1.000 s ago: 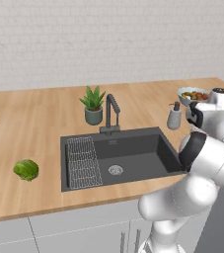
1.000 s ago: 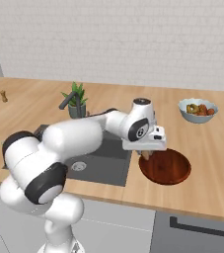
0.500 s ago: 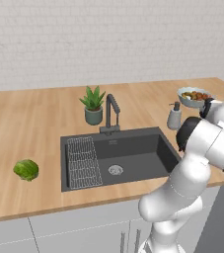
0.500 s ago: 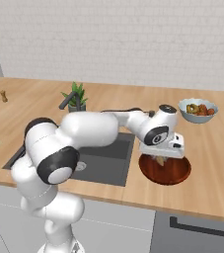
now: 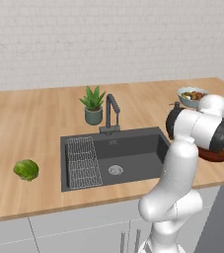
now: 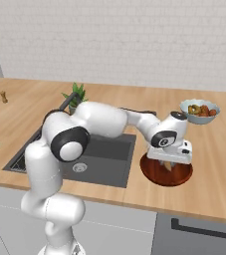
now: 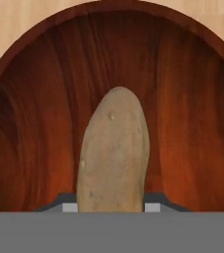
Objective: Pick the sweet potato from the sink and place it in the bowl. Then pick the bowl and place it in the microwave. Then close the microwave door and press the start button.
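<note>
The jaws are gripping the sweet potato (image 7: 113, 153), its long axis pointing toward 12 o'clock in the hand view, directly above the hollow of the bowl (image 7: 192, 123), whose rim is curving well clear at 9, 12 and 3 o'clock, leaving open room to lower and release on the surface (image 6: 219, 149).

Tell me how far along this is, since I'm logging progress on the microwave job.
Done: the tan, tapered sweet potato is out of the dark grey sink. In hand: the gripper holds it between its fingers, directly over the glossy reddish-brown wooden bowl, not yet released. Left: dropping it in, carrying the bowl to the microwave, closing the door and pressing start.
</note>
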